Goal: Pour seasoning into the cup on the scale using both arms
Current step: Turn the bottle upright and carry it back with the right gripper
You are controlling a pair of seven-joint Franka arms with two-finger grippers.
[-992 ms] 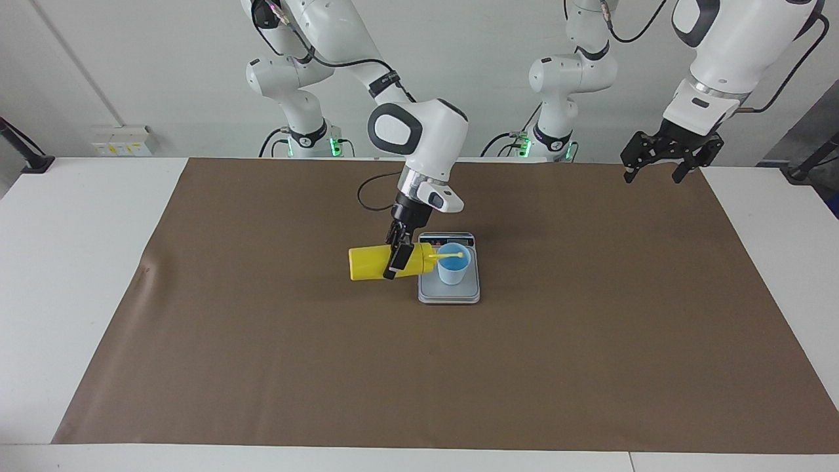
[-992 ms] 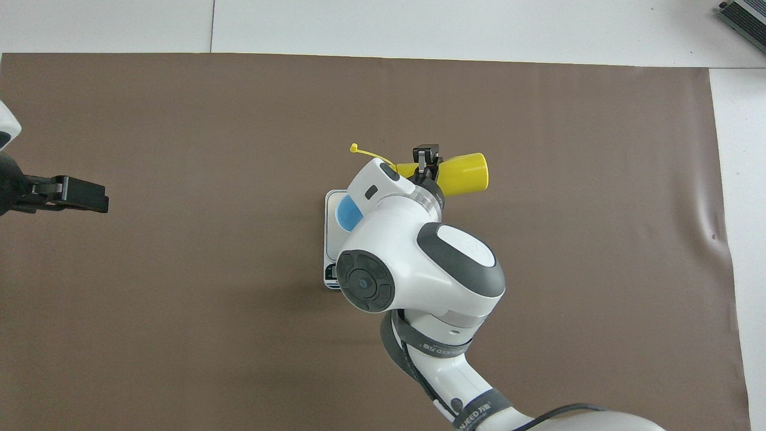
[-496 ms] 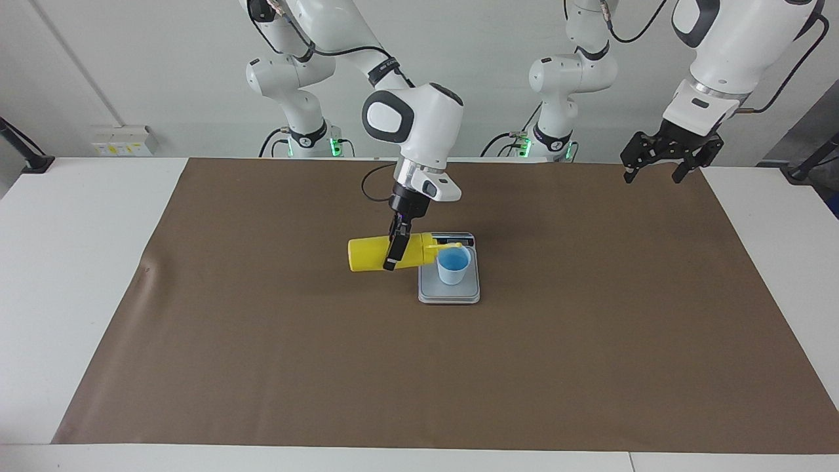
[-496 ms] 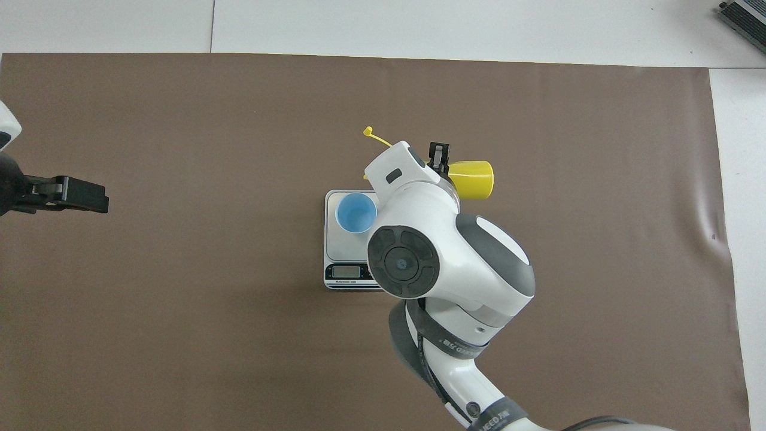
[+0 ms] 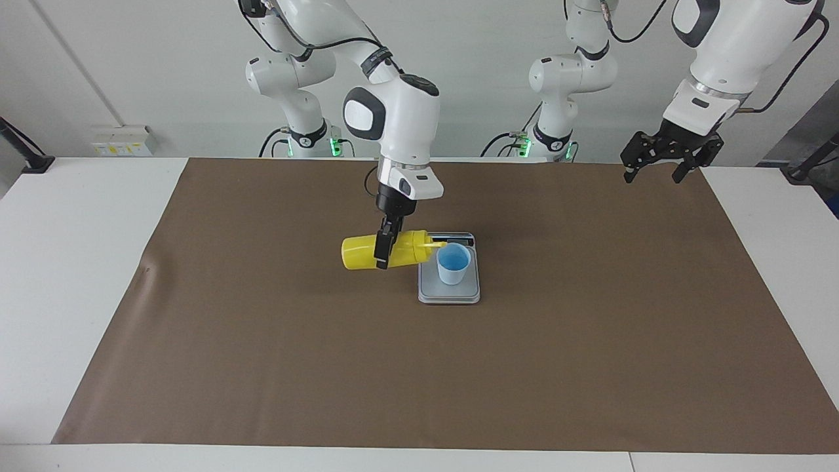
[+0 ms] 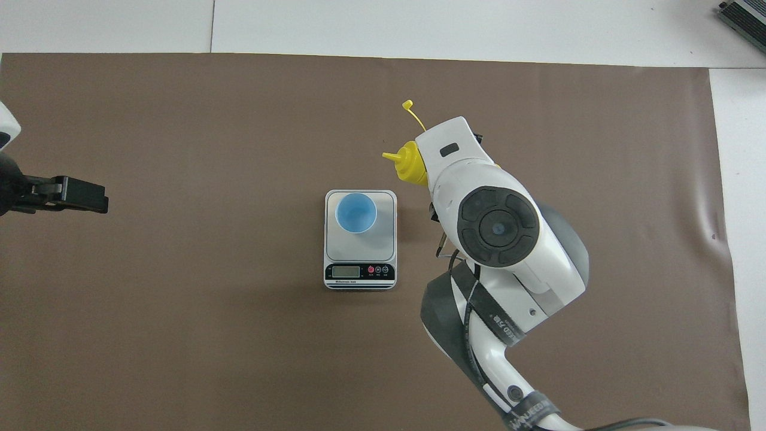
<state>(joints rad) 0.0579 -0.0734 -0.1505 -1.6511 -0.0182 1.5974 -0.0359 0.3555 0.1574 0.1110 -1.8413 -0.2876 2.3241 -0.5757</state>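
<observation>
the yellow seasoning bottle is lying on its side in the air, nozzle pointing at the light-blue cup. the cup is standing upright on the silver scale, display end nearest the robots.

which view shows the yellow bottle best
The facing view: the yellow bottle shows full length there, lying on its side in the right gripper, nozzle toward the cup on the scale. In the overhead view the right arm covers all but its nozzle end and cap strap.
</observation>
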